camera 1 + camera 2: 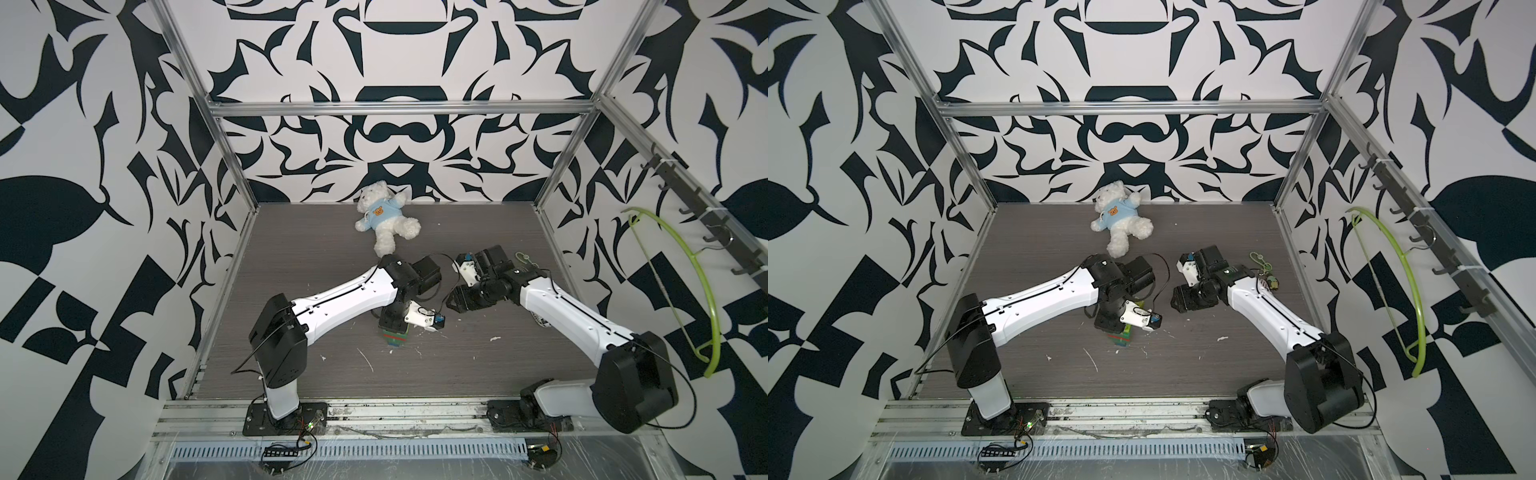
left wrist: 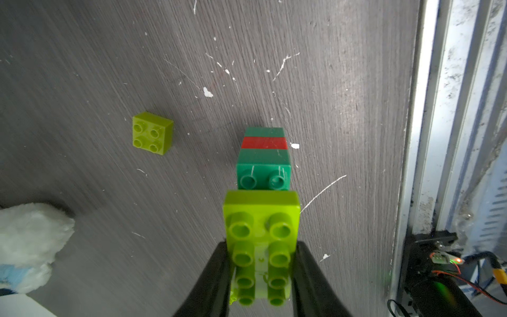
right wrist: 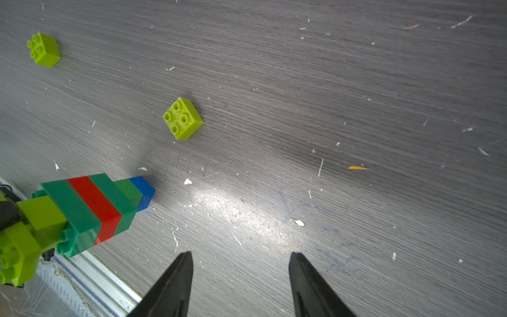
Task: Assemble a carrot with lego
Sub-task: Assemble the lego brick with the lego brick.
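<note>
Jaws of my left gripper (image 2: 262, 248) were clenched on the lime-green top of the carrot (image 2: 263, 162), whose banded body slanted down toward the table (image 2: 109, 68). That wrist view hid the blue tip (image 3: 144, 189). My right wrist view showed it low at the wood, along with a near lime brick (image 3: 183, 118) and a far lime brick (image 3: 44, 49); the left wrist caught only one loose brick. My right gripper (image 3: 241, 255) hung spread and empty. In both top views my left wrist covered most of the carrot, and the teddy bear (image 1: 384, 216) lay well behind.

L gripper (image 2: 260, 245) clamped, wrist angled down; R gripper (image 3: 241, 254) jaws apart, empty; both arms fwd.
</note>
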Controlling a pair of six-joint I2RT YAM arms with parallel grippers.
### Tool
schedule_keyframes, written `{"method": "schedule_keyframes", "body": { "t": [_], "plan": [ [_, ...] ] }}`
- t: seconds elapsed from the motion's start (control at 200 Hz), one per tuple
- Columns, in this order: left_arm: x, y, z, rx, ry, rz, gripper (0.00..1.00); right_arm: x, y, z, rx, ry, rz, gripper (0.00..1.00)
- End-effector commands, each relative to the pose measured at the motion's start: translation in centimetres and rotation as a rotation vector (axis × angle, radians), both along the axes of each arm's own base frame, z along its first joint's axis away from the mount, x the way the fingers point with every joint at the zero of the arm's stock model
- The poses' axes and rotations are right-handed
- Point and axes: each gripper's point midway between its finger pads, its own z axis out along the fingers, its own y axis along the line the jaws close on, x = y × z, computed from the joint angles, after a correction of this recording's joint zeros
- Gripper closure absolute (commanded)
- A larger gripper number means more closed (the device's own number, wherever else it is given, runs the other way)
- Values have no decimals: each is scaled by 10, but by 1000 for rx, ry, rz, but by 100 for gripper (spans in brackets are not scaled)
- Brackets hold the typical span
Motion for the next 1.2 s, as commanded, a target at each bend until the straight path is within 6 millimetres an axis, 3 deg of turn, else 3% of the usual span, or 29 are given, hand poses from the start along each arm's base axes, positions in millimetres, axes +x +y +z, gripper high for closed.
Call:
{"method": "schedule_keyframes", "body": {
  "t": [0.0,0.575,1.195],
  "plan": [
    [-19,45,-62,267,115,33,86,0,4,2,8,-7,17,39],
    [-10,1,-5,-16,144,51,77,1,3,4,5,-15,18,39],
    [-6,-4,12,-83,97,20,61,-1,3,2,4,-11,17,39]
  ]
}}
